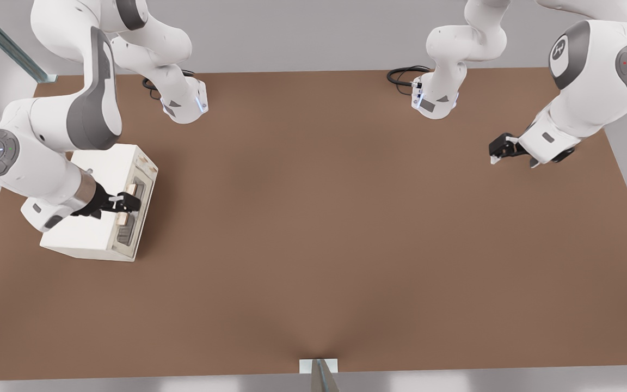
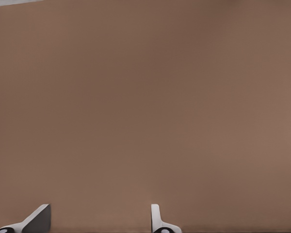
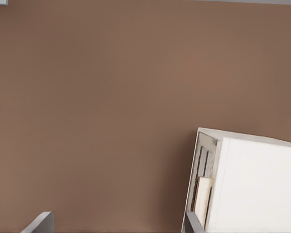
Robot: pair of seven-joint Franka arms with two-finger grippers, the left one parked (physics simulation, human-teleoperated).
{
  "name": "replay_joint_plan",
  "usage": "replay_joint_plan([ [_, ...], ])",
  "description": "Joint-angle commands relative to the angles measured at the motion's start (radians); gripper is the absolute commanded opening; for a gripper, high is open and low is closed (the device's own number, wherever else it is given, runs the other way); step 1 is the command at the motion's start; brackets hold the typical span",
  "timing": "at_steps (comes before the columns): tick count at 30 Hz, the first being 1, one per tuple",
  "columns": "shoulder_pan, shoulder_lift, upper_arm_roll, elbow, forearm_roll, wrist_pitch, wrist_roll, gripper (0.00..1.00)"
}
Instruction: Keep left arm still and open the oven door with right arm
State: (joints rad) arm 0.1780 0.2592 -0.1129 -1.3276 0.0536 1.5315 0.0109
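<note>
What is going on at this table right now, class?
The right arm reaches over a small off-white oven near the front view's left edge of the brown table. Its tool sits at the tan bar handle on the oven door. The door looks shut against the oven, so the pull has not yet begun.

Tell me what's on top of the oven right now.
Only the right arm hangs over the oven; its gripper is at the oven door handle. The top part under the arm is hidden.
</note>
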Motion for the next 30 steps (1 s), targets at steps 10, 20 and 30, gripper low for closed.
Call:
replay_joint_plan([
  [10, 0.225, 0.361, 0.029, 0.001, -0.672, -0.206, 0.218, 0.21],
  [20, 0.295, 0.236, -0.011, -0.226, -0.632, -0.321, 0.552, 0.21],
  [30, 0.27, 0.239, -0.053, -0.386, -0.758, -0.065, 0.701, 0.21],
])
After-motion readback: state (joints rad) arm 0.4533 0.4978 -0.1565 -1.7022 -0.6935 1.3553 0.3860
